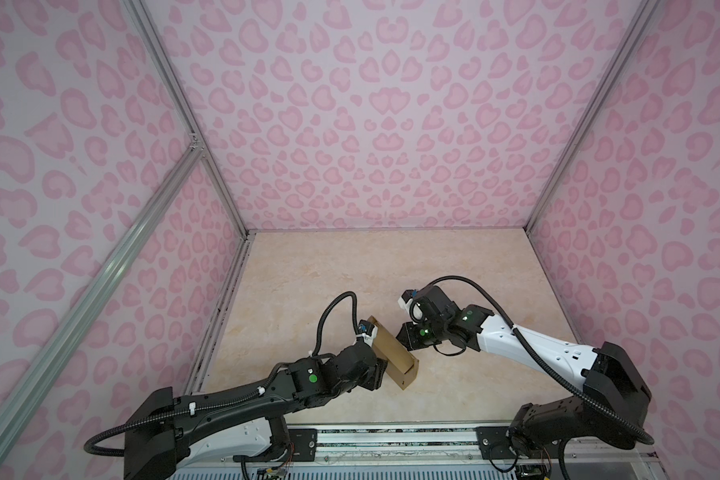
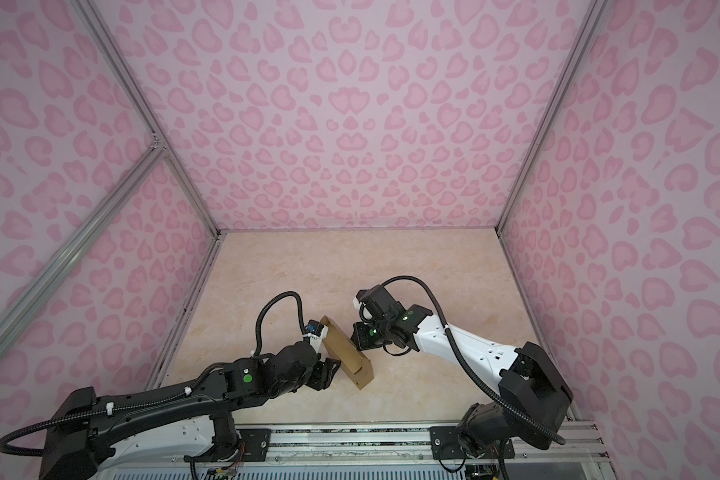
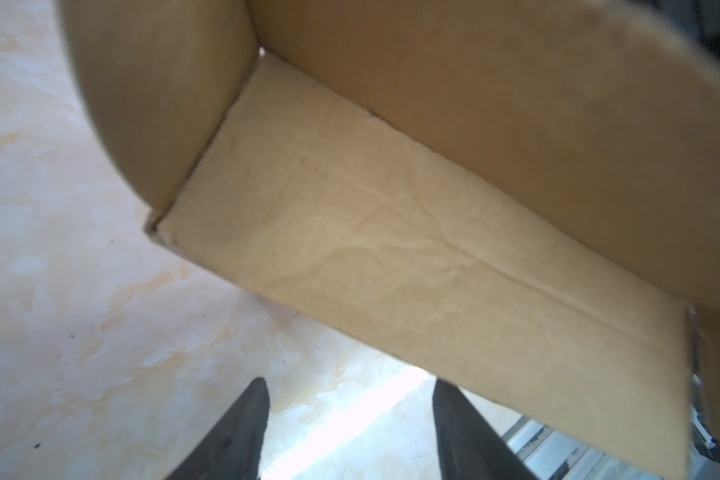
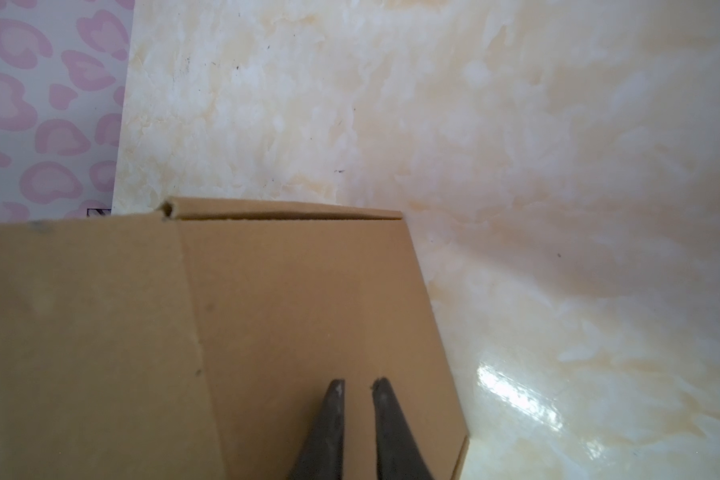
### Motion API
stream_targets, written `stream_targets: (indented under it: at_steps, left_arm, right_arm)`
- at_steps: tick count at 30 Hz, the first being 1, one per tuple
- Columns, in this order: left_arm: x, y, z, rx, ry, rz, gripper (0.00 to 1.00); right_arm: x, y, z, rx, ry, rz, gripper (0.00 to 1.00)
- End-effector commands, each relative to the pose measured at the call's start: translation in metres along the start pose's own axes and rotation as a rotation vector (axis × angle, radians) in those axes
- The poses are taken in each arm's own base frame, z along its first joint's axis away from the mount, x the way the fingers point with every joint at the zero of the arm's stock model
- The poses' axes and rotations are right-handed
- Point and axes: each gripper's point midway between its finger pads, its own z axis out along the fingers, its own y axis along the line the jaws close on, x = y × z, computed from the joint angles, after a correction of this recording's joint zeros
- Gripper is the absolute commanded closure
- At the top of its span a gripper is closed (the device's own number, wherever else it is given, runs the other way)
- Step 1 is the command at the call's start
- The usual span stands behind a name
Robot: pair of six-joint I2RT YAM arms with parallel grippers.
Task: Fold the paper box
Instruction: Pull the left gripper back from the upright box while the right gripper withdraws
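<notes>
Bench (image 1: 350, 270): glossy cream marble-look top, closed in by pink leopard-print walls (image 1: 371, 124) on aluminium posts (image 1: 177, 95). Your plain brown kraft paper box (image 1: 393, 351) stands on edge near the bench's front-middle, between both arms. Left arm's fingers (image 3: 246, 424) are spread open, with the box just beyond the tips. Right arm's fingers (image 4: 329, 424) are nearly closed and empty, over its outer panel.

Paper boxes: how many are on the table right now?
1. The paper box stands tilted at the table's near middle, between the left gripper and the right gripper; nothing seems hidden.
</notes>
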Motion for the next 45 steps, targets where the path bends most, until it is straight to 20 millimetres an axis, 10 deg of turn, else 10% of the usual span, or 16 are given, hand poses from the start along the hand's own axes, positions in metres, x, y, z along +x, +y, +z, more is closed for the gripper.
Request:
stream_targets:
  at_steps: [1, 19, 33, 45]
  left_arm:
    - [-0.021, -0.008, -0.005, 0.027, -0.081, -0.024, 0.34]
    - [-0.083, 0.039, -0.071, 0.014, -0.258, 0.005, 0.33]
    - [-0.123, 0.007, -0.076, 0.181, -0.264, -0.002, 0.36]
    - [-0.066, 0.025, -0.050, 0.153, -0.135, -0.106, 0.36]
  right_arm:
    - [0.001, -0.006, -0.001, 0.010, -0.001, 0.011, 0.83]
    - [-0.005, -0.006, -0.006, 0.005, -0.019, 0.000, 0.83]
    - [-0.020, -0.016, -0.021, 0.060, -0.049, -0.012, 0.82]
    - [-0.036, -0.030, -0.105, 0.138, -0.223, 0.002, 0.72]
